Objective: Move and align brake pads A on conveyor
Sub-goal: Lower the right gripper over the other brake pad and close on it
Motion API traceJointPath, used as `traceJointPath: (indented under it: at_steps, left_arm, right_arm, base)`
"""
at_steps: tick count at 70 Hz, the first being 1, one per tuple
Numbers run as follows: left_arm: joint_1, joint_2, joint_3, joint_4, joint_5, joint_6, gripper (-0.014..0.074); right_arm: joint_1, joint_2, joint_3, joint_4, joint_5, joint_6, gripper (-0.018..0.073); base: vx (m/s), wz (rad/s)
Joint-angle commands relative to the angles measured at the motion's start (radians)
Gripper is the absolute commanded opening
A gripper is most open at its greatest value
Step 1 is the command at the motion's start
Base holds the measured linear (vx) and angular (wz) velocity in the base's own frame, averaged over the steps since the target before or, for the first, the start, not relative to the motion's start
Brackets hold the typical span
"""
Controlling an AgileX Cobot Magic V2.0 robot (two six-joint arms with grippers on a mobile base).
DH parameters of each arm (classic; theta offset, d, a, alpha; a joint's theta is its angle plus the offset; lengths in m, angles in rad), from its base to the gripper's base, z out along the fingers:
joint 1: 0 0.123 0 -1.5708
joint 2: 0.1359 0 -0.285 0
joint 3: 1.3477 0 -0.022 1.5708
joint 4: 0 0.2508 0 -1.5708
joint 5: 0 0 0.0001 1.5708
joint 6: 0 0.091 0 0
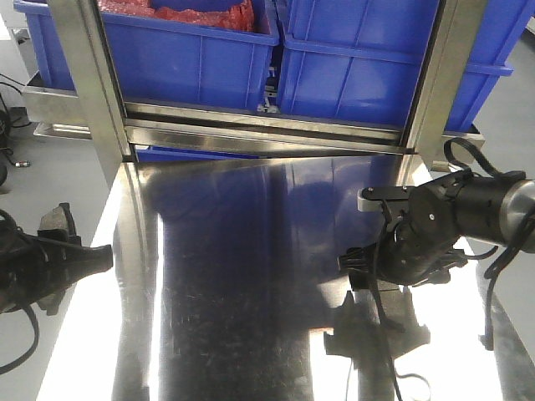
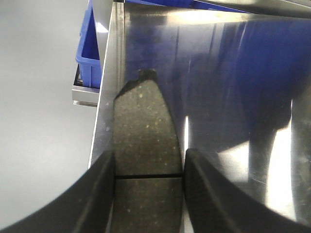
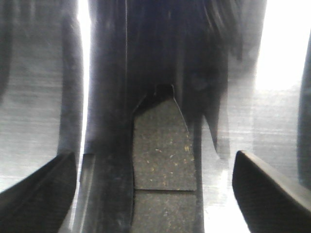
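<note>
Stainless steel forms the tabletop [image 1: 251, 276], and blue bins [image 1: 201, 58] are racked behind it, with red material [image 1: 175, 12] seen in the left one. At the tabletop's left edge the left pad [image 2: 143, 126] is pinched by the left jaws. Both black fingers [image 2: 97, 194] are pressed against its long sides beside the cross groove. The pad is held clear of the steel. Toward the right side of the tabletop the right pad [image 3: 163, 145] is seen grey face up on the steel. It is flanked by the right jaws, which are spread wide, and a gap is left between each finger and the pad.
</note>
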Motion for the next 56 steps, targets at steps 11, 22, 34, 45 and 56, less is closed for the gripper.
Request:
traceJointPath:
  at_steps: [11, 22, 34, 45, 56]
  left_arm:
    - [-0.006, -0.015, -0.026, 0.051, -0.023, -0.007, 0.0216]
    - [-0.006, -0.015, -0.026, 0.051, -0.023, -0.007, 0.0216]
    - [-0.006, -0.015, -0.026, 0.051, -0.023, -0.007, 0.0216]
    - [-0.006, -0.015, -0.026, 0.051, -0.023, -0.007, 0.0216]
    - [-0.006, -0.015, -0.026, 0.051, -0.023, -0.007, 0.0216]
  right_arm:
    - [-0.004, -0.024, -0.028, -0.004, -0.014, 0.003, 0.0587]
    - [-0.004, -0.024, -0.028, -0.004, -0.014, 0.003, 0.0587]
    - [-0.004, -0.024, -0.028, -0.004, 0.001, 0.003, 0.0568]
    - [-0.004, -0.024, -0.028, -0.004, 0.024, 0.003, 0.0488]
    - [-0.004, -0.024, -0.028, -0.004, 0.033, 0.003, 0.0379]
  base:
    - [0.0, 0.0]
    - [0.0, 0.0]
    - [0.0, 0.0]
    - [0.0, 0.0]
    - [0.0, 0.0]
